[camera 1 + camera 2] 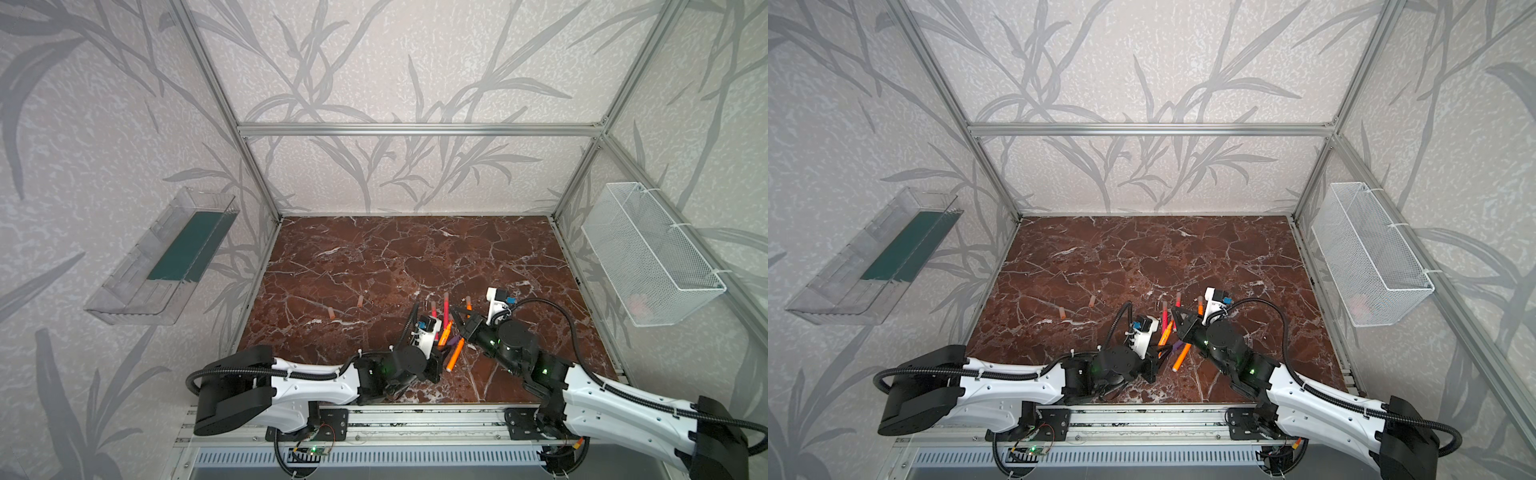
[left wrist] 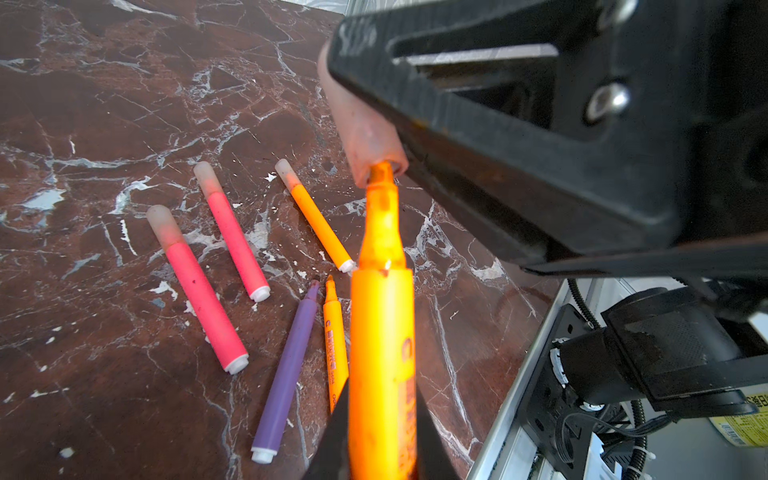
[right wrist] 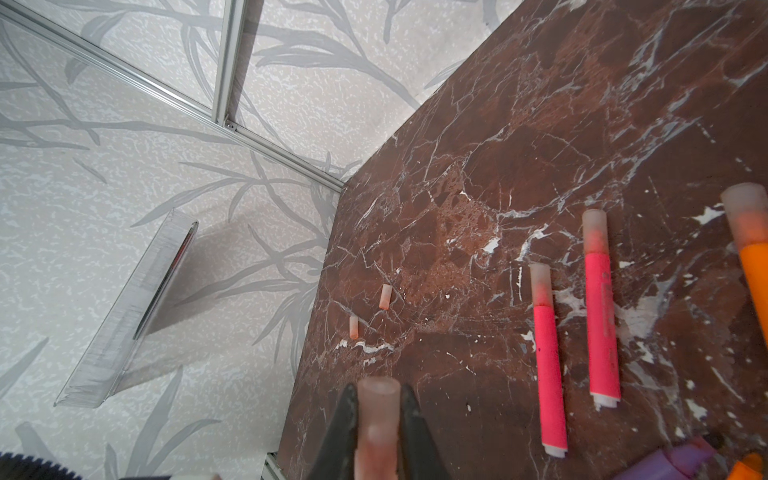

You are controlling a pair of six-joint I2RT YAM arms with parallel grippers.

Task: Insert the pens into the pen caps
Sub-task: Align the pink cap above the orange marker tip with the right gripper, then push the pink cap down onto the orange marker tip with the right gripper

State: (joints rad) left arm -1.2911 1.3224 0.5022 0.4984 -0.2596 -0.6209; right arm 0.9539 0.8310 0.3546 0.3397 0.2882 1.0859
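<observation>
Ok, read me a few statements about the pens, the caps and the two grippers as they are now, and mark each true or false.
1. The left gripper is shut on an orange pen. True.
2. The right gripper is empty. False: it is shut on a pen cap.
3. The held pen sits fully in that cap. False: only its tip is in the cap's mouth.
4. The pink pens on the table are capped. True.
5. The purple pen is capped. False: its tip is bare.
6. Two loose caps lie on the table apart from the pens. True.
</observation>
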